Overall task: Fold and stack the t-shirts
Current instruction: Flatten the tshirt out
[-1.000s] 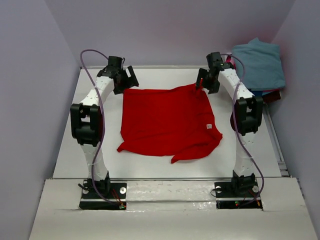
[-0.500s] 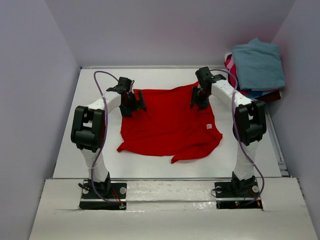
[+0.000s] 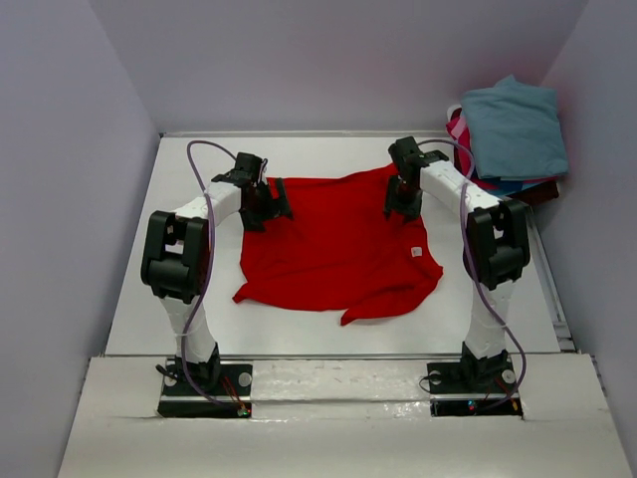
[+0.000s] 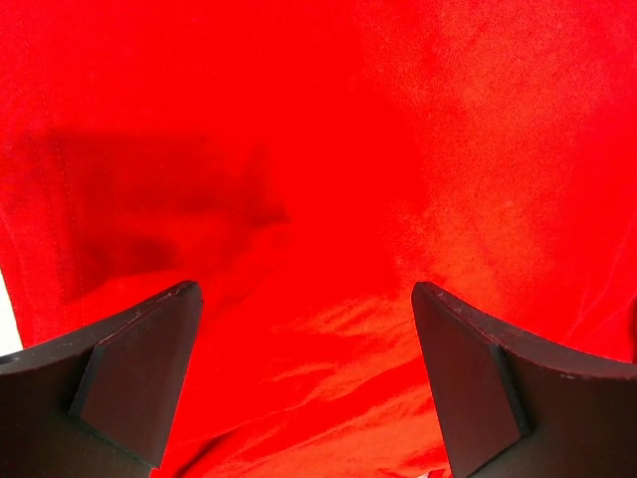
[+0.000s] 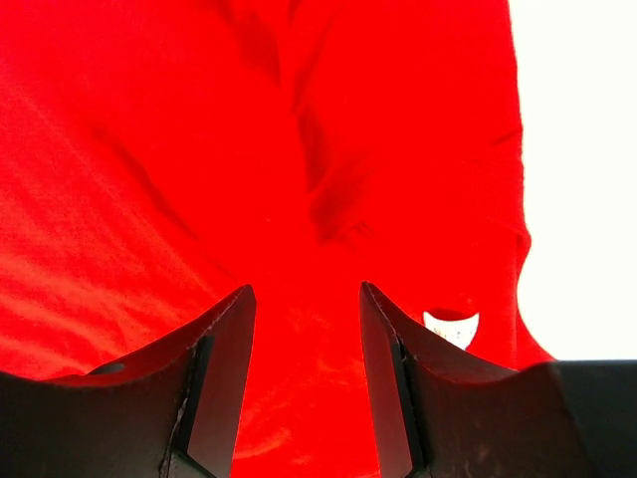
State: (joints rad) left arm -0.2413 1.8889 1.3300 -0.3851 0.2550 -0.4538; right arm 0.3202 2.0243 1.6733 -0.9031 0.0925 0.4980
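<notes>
The red t-shirt (image 3: 338,244) lies spread across the middle of the white table (image 3: 199,299). It's mostly flat, but the near hem is rumpled and a sleeve is tucked under at the front right, w/ a small white label (image 3: 417,252) showing by the right edge. The left hand (image 3: 265,203) hangs low over the shirt's far left corner, and its wrist view shows the fingers (image 4: 139,368) spread as wide as they go w/ nothing between them. The right hand (image 3: 403,197) sits on the far right corner w/ its jaws drawn in to a half-open gap. Creases in the cloth run up out of that gap, but it has no fold pinched yet. The fabric looks thin, light and floppy, i.e. it'll sag and drag rather than hold a shape, and a one-sided lift would prob. skew it. Best taken at the two far corners or shoulder seams, both sides together, w/ enough cloth bunched in so it doesn't slip out. The table is smooth and bare around the shirt, so the cloth should slide easily. Plain lilac walls close in on three sides. The other t-shirts (image 3: 513,129) sit in a folded stack at the far right corner, teal-blue on top w/ pink and dark edges under it.
</notes>
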